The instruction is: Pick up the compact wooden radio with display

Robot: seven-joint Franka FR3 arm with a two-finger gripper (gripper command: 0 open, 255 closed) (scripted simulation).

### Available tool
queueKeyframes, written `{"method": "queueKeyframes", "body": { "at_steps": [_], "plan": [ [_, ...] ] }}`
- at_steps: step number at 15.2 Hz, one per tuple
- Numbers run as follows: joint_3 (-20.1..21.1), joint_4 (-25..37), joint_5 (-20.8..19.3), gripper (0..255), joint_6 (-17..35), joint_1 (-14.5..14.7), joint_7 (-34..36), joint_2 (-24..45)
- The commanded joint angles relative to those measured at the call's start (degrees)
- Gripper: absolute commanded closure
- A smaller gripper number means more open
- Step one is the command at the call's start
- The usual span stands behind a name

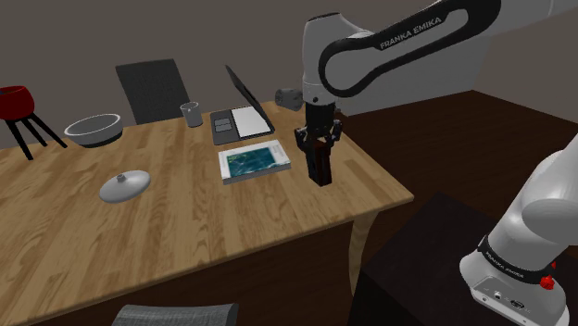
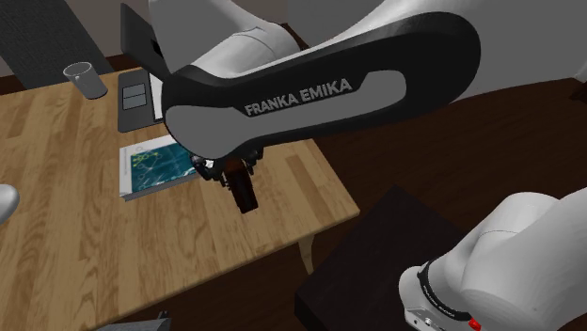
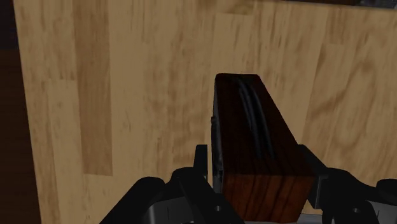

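Your tool (image 1: 320, 156) is clenched on the wooden radio (image 3: 251, 121). In the wrist view a black finger (image 3: 201, 167) presses against each long side of the dark red-brown case, close to the end nearest the camera. In the shoulder view the radio stands upright under the tool, on the part of the table (image 1: 185, 227) towards that view's right. I cannot tell whether its base has left the wood yet.

Lift straight up and do it slowly. You hold a tall, narrow case near its top, so I judge it could swing or pivot between the pads if you jerk or tilt the wrist. Hold the hand vertical until the base is well above the table. The sides look smooth, so do not ease the clamp at all.

A flat book with a blue-green cover (image 1: 256, 160) lies just beside the radio, towards the shoulder view's left. A sideways drift that way while low would knock the base against it. Beyond the book are an open laptop (image 1: 243, 113) and a grey cup (image 1: 192, 113). A pale bowl (image 1: 94, 128) and a white lid (image 1: 124, 185) sit well apart and are no concern.

The table's edge is near on the other side. If the radio slips there, it probably goes to the floor. Nothing stands over the radio except your own arm.
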Motion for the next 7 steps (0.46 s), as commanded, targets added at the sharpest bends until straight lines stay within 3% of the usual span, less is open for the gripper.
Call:
{"method": "queueKeyframes", "body": {
  "at_steps": [1,7],
  "plan": [
    [-0.09,1.20,0.06,255,-1.50,-0.04,-0.07,-0.33],
    [-0.27,3.62,0.24,255,-4.69,-0.10,-0.17,-1.14]
  ]
}}
